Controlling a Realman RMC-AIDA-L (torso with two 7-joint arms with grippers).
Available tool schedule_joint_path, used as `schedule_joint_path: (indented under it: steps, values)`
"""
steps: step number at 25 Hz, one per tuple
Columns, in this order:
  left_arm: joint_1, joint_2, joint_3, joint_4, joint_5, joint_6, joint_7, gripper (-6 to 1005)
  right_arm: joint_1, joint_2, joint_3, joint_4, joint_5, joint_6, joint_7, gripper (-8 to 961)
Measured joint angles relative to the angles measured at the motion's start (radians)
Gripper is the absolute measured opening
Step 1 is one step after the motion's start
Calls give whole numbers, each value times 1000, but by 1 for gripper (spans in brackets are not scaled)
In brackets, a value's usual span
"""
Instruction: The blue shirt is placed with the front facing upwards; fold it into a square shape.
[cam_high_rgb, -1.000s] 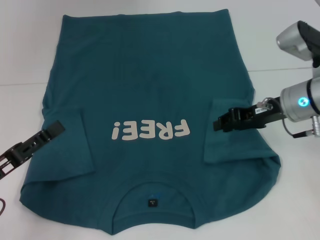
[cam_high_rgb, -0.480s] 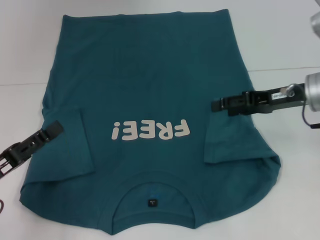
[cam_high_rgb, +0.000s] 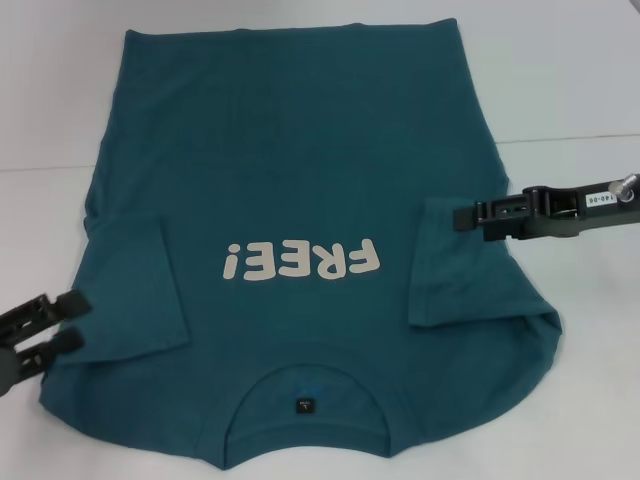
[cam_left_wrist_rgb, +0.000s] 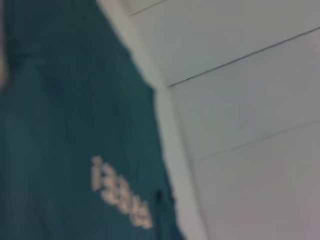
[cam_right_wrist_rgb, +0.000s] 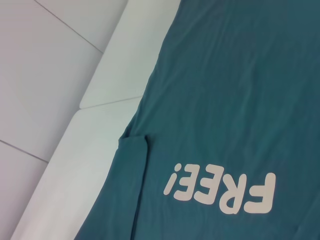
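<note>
White table (cam_high_rgb: 560, 80) carries the blue shirt (cam_high_rgb: 300, 150), front up, both sleeves already folded inward — body folds remain. My left gripper (cam_high_rgb: 62, 320) sits jaws apart by its sleeve; my right gripper (cam_high_rgb: 470, 216) hovers — jaws open.

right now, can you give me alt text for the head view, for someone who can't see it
A blue shirt lies flat on a white table, "FREE!" lettering up, collar toward the camera, both sleeves folded inward. The left gripper, fingers open, sits at the shirt's near-left edge; the right gripper hovers by the right sleeve.
</note>
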Motion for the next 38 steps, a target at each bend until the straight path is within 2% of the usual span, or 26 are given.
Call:
schedule_joint_path:
  steps: [5,12,24,38]
  values:
    - [0,21,-25,67,144,-3,-134,796,-7,0,-1,0,-2,-1,-2,808]
    - [-19,33,-44,67,288,-50,-202,798,-12,3,0,0,-2,1,-3,809]
    - [-45,38,-21,-45,328,-268,-216,798,-13,6,0,0,1,7,-3,809]
    - [-100,40,-5,-121,329,-333,-200,793,-16,8,9,1,4,8,-3,808]
